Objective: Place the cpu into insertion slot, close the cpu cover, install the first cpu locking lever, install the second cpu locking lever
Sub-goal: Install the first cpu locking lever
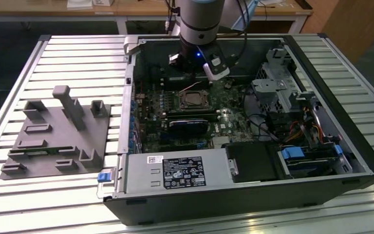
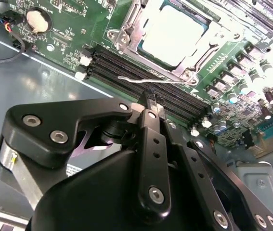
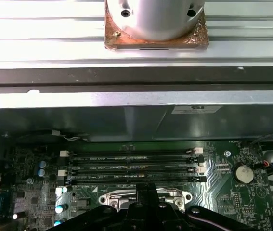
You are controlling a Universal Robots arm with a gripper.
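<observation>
The cpu (image 2: 175, 31) already lies flat in the slot (image 1: 181, 100), in the upper middle of the exterior view, on the green board (image 1: 229, 122). The cover (image 2: 126, 29) is down around it, and its window shows the chip's pale metal top. One lever (image 2: 141, 80), a thin bright wire, stands free from the slot's corner over the memory slots (image 2: 112, 60). We cannot tell whether the other lever is latched. The gripper (image 2: 151, 96) hangs just beside that wire, its fingertips drawn together with nothing between them. We cannot tell whether it touches the wire.

We judge the cpu to be light, stiff and fragile on its underside, a thing to take by its edges only. Seated as it is, it seems to need no more handling. The cover looks like thin, light sheet metal. The lever looks springy and slippery, likely to resist and to snap back if it slips. We would take it near its bent free end, where leverage is best, and keep clear of the board's small parts.
</observation>
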